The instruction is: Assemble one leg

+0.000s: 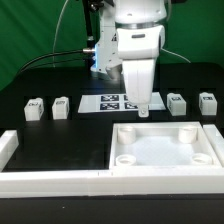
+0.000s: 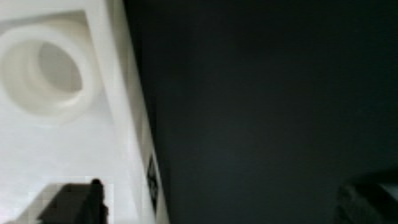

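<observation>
1. Claw (image 1: 143, 110) is hanging point-down and holding nothing. In the wrist view its fingers (image 2: 71, 205) are standing well apart, with dark table (image 2: 249, 100) and the tray's edge showing between them.
2. Of the four, the nearest leg (image 1: 177, 103) is sitting on the table near the claw, toward the exterior view's right, with nothing touching it. The second leg (image 1: 207, 102) is sitting beside it, farther out the same way.
3. The third leg (image 1: 61, 106) and fourth leg (image 1: 33, 108) are sitting well apart from the claw, on the exterior view's left.
4. The nearest leg is showing too small for its long axis to be read. In my judgement, the jaws' alignment is needing confirmation before any descent.
5. The tray (image 1: 165, 152) is lying just beside the claw, its corner socket (image 2: 45, 70) showing in the wrist view. The marker board (image 1: 112, 101) is lying just beside the claw on the other side.
</observation>
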Tool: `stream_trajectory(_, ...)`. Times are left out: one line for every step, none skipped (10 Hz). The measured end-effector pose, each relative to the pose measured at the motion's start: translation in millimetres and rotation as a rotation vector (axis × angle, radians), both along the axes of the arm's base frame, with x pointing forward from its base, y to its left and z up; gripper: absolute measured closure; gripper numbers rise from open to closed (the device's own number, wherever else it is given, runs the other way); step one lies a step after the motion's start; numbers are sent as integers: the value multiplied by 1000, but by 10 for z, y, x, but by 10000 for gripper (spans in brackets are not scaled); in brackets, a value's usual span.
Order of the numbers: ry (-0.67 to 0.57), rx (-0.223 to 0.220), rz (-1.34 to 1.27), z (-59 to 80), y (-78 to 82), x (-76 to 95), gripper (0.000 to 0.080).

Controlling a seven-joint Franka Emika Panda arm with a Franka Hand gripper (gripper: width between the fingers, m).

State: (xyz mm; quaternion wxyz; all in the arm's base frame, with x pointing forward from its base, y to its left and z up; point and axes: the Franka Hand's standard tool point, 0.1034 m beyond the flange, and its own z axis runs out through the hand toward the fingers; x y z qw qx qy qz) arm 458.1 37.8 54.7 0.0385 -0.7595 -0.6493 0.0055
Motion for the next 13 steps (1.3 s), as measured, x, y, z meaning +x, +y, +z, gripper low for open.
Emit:
stream_trajectory(6, -1, -43, -23, 10, -3, 150)
stream_trajectory(8, 0, -43, -36, 9, -3, 150)
stream_trajectory(11, -1, -74, -37, 11, -4, 150)
stream_trajectory(18, -8, -212, -37, 19, -5, 150)
stream_trajectory(21, -11, -262, -38, 18, -6, 150)
stream_trajectory(29, -14, -395, -38, 22, -7, 150)
stream_trajectory(26, -9, -546, -46, 1, -7, 150)
stream_trajectory(32, -7, -689, -56, 6, -31, 150)
stream_trajectory(38, -6, -803, -65, 24, -68, 150)
stream_trajectory(54, -9, -982, -70, 59, -113, 150)
stream_trajectory(64, -9, -1163, -75, 116, -163, 150)
stream_trajectory(70, -12, -1287, -85, 196, -240, 150)
stream_trajectory(73, -16, -1298, -101, 259, -307, 150)
